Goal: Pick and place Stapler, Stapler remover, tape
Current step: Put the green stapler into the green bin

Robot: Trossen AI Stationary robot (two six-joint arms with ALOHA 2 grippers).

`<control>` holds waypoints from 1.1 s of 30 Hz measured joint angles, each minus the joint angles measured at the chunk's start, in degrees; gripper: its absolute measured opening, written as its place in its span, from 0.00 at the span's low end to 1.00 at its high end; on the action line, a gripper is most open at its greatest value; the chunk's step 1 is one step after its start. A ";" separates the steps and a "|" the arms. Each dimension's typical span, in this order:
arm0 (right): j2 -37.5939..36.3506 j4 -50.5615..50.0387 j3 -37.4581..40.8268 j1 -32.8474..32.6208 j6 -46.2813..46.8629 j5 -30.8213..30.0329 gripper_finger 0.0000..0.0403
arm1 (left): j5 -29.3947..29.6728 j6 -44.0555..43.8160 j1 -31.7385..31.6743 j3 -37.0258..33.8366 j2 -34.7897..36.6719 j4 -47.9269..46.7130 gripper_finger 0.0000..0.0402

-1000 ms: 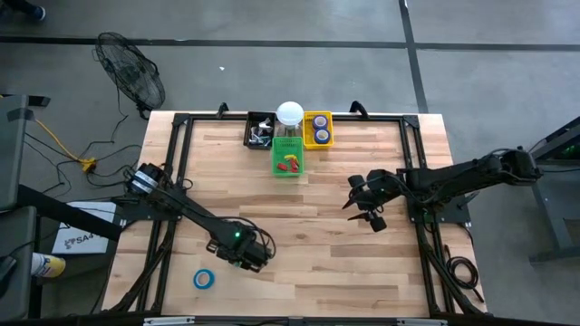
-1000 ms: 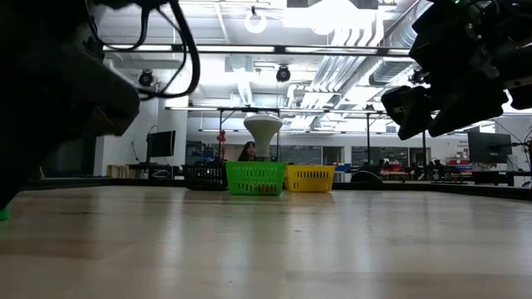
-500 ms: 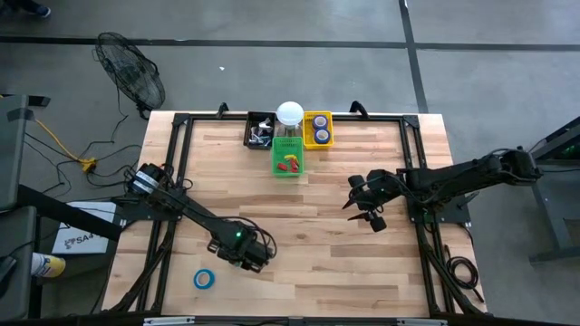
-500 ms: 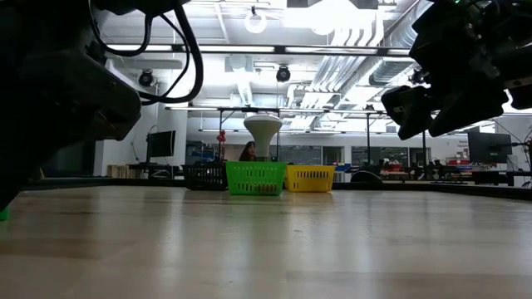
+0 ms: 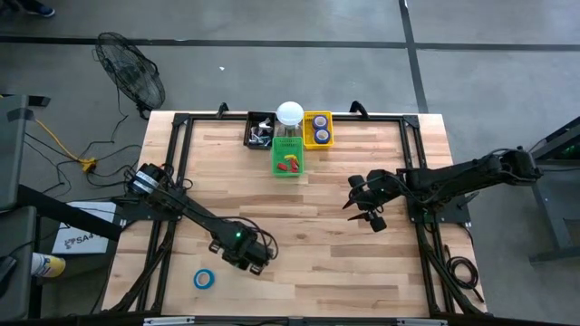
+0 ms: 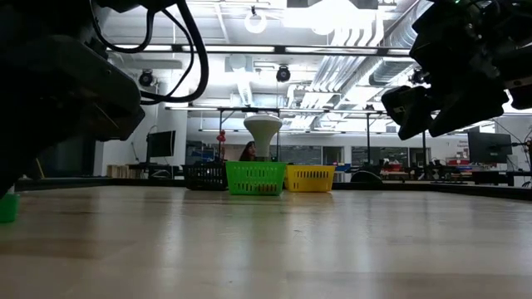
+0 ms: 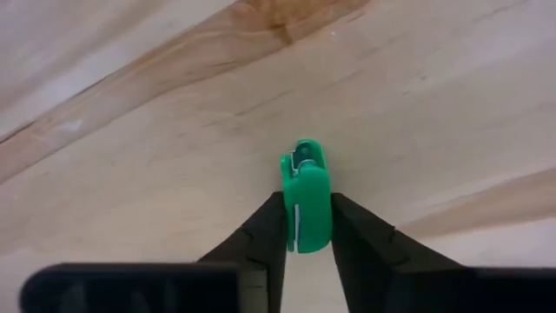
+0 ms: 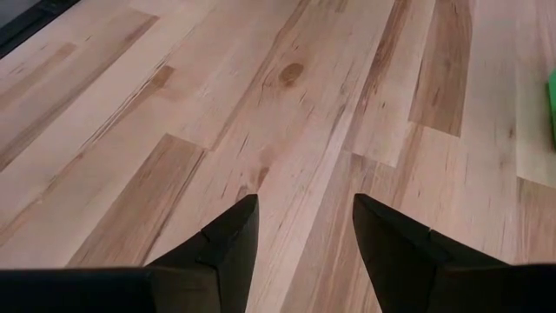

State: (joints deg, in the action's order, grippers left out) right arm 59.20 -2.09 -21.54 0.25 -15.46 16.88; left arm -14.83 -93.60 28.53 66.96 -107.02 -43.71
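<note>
Left wrist view shows a small green object [image 7: 304, 198], which I take to be the staple remover or a compact stapler, pinched between the left gripper [image 7: 306, 228]'s 2 dark fingers, which press its flat sides with no gap visible. It looks like hard moulded plastic: stiff, light and probably a little slick, so a squeeze across the broad flanks near the middle, as here, seems the sound place to hold; gripping near the hinged tip would likely let it pivot or spring open. It sits low over the wooden table [image 5: 317, 272]; whether it touches the boards I cannot tell. From the high view the left arm reaches diagonally from the table's left edge toward the near centre, its gripper [image 5: 246, 254] low over the boards. A blue tape roll [image 5: 204, 279] lies flat nearby, apart from the gripper, toward the near left corner; being a rigid ring, it would take a pinch across its wall or through its open centre. At the far edge stand a black basket [image 5: 260, 131], a green basket [image 5: 287, 157] and a yellow basket [image 5: 317, 130], the yellow one holding 2 more rolls. The right gripper [image 5: 367, 210] waits above the right half of the table, fingers spread apart and holding nothing.
</note>
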 joint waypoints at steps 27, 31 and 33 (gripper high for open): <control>0.00 5.02 0.00 0.00 0.22 -3.71 0.44 | 33.46 38.91 -9.19 5.92 -0.20 -10.61 0.16; 0.00 7.21 0.00 0.00 0.22 -7.48 0.44 | 37.62 49.97 -15.18 6.34 -0.15 -9.46 0.16; 0.00 7.96 0.00 0.02 0.23 -8.14 0.44 | 38.01 55.43 -18.47 6.32 -0.15 -8.15 0.16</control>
State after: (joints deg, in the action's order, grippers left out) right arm 59.20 5.87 -21.54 0.27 -15.24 8.75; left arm 23.18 -38.16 10.07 73.28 -107.18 -51.86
